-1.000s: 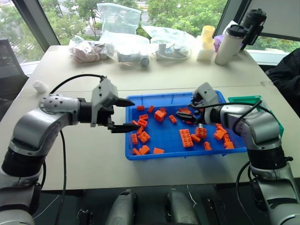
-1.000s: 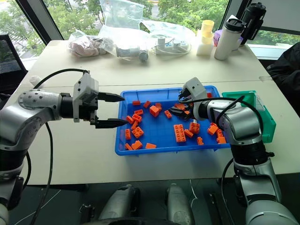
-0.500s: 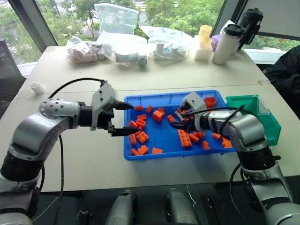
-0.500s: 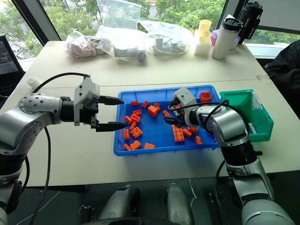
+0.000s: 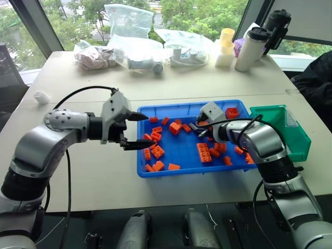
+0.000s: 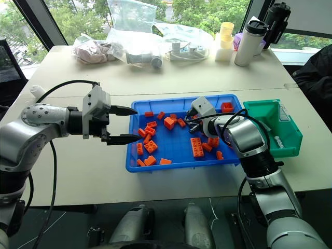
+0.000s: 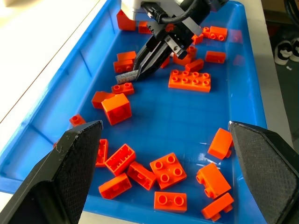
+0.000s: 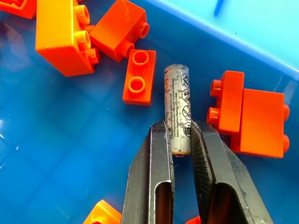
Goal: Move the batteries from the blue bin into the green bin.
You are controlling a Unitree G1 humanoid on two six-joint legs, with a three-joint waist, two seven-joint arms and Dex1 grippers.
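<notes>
A silver-grey battery [image 8: 178, 109] lies on the floor of the blue bin [image 5: 184, 151], among orange bricks. My right gripper [image 8: 180, 140] is shut on its near end, one black finger on each side. From the head camera, the right gripper [image 5: 196, 127] is low in the back middle of the blue bin. The green bin [image 5: 290, 132] stands against the blue bin's right end. My left gripper [image 5: 145, 130] hovers open at the blue bin's left rim, holding nothing. The left wrist view looks along the bin at the right gripper [image 7: 140, 70] with the battery [image 7: 126, 75] at its tips.
Several orange bricks [image 5: 206, 152] are scattered across the blue bin. Plastic bags [image 5: 129, 52], a white bottle [image 5: 249, 47], a dark bottle [image 5: 277, 23] and cups [image 5: 226, 46] line the table's far side. A small white object [image 5: 41, 96] sits at the left.
My right gripper has sunk a little into the blue bin and shut on the battery. The left gripper has stayed put. The head camera shifted early on.
</notes>
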